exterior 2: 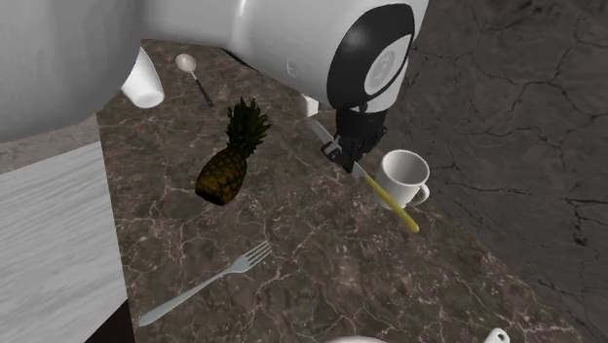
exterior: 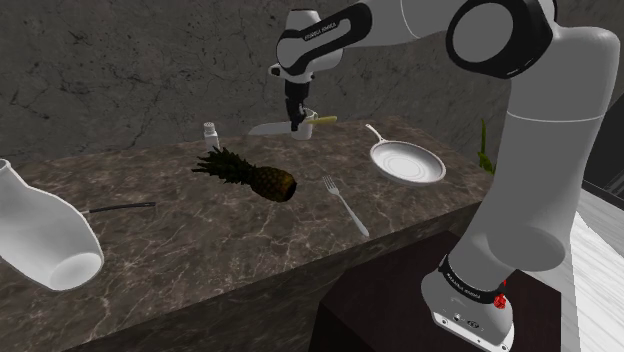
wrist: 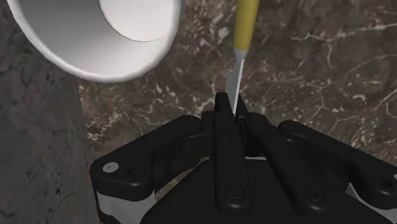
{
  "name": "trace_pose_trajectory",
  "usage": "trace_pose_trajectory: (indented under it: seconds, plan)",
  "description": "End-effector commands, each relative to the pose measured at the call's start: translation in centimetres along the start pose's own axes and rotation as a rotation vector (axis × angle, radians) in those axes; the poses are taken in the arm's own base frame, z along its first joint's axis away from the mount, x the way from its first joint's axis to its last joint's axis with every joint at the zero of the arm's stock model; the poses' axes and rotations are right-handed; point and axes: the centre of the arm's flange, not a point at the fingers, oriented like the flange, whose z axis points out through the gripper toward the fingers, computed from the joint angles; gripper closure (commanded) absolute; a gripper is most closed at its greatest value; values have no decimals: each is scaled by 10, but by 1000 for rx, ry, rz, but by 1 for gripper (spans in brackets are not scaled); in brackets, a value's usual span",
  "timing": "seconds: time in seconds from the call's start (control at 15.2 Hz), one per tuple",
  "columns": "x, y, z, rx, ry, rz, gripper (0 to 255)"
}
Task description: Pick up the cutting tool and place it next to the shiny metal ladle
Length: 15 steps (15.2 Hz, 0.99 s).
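- Yellow-handled knife: clasped by its blade between the closed fingers of the end effector, at the back of the marble desk, just beside a white mug.
- Whether the blade has cleared the desk surface cannot be told. The step in hand is judged to be the lift.
- Target: the ladle lies at the far end of the desk beside a white jug, well apart from the knife.
- Raise the knife straight up before any sideways travel. Its handle passes close by the mug, and a swing could knock the mug over.
- A grip on a thin, flat blade may let the handle end droop. Move slowly and keep the wrist level.
- Route the carry above the pineapple, which lies between the knife and the ladle.
- Set the knife down flat on bare desk alongside the ladle's dark handle, near it but not touching and clear of the jug. Open the fingers only after that.
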Motion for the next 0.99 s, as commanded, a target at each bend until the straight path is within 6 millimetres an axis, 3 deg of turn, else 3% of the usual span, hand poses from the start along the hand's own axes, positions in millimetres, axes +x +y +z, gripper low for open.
trace_pose_trajectory:
  seconds: [0.0,0.53,0.92]
  plan:
    - [0,2,-11,0,0,0,255]
    - [1,3,-48,0,0,0,255]
    - [72,-31,-48,0,0,0,255]
